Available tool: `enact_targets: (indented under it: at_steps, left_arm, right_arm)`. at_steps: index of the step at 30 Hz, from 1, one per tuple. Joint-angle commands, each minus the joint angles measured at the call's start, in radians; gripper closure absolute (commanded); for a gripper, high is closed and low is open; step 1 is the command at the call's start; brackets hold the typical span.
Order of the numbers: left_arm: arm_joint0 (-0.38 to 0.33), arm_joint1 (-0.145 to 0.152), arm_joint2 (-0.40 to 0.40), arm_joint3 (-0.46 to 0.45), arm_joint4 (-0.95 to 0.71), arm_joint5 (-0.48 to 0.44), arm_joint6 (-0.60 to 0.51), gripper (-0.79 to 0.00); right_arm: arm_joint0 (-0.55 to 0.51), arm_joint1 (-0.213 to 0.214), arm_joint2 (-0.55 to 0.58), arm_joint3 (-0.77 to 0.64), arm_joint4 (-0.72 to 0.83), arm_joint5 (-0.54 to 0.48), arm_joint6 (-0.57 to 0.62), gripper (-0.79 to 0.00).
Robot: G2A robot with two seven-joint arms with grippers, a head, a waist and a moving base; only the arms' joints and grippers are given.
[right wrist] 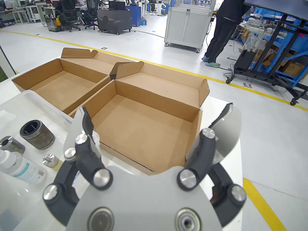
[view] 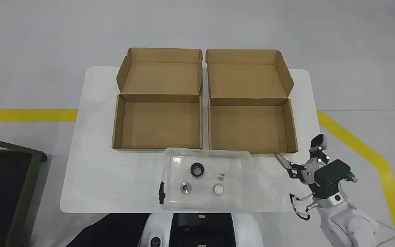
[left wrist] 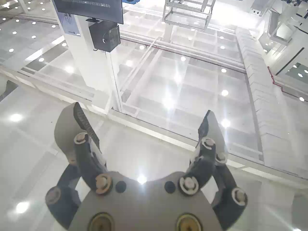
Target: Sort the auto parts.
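Along the near edge of the white desk (view: 92, 154), a clear plastic bin (view: 207, 151) holds the auto parts: a black linear bearing (view: 198, 168) standing on end with its bore facing up, a steel cylinder (view: 185, 188), a small knurled metal piece (view: 222, 176) and a white-capped bottle (right wrist: 21, 168) standing upright. Behind the bin sit two open cardboard boxes side by side, the left box (view: 157, 123) and the right box (view: 248, 126), neither yet holding a part. Your right gripper (right wrist: 156, 106) hangs over the desk's near right corner, fingers spread wide and holding nothing; the parts lie to its left. Your left gripper (left wrist: 142, 108) points up at the ceiling, fingers likewise spread and bare, so the right arm is probably the nearer one. From above the bearing reads as a ring; the right wrist view adds its squat upright wall, which suggests gripping it from above, across its width.
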Motion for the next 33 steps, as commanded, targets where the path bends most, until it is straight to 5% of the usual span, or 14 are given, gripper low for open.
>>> enact_targets:
  at_steps: [1,19,33]
  left_arm:
    - [0.000,0.000,0.000,0.000,0.000,0.000,0.000,-0.785]
    - [0.000,0.000,0.000,0.000,0.000,0.000,0.000,-0.785]
    - [0.000,0.000,0.000,0.000,0.000,0.000,0.000,-0.785]
  right_arm:
    - [0.000,0.000,0.000,0.000,0.000,0.000,0.000,-0.784]
    - [0.002,0.001,-0.001,-0.001,-0.009,-0.008,0.011,-0.785]
    - [0.081,0.028,-0.081,-0.051,-0.044,-0.359,0.114,-0.785]
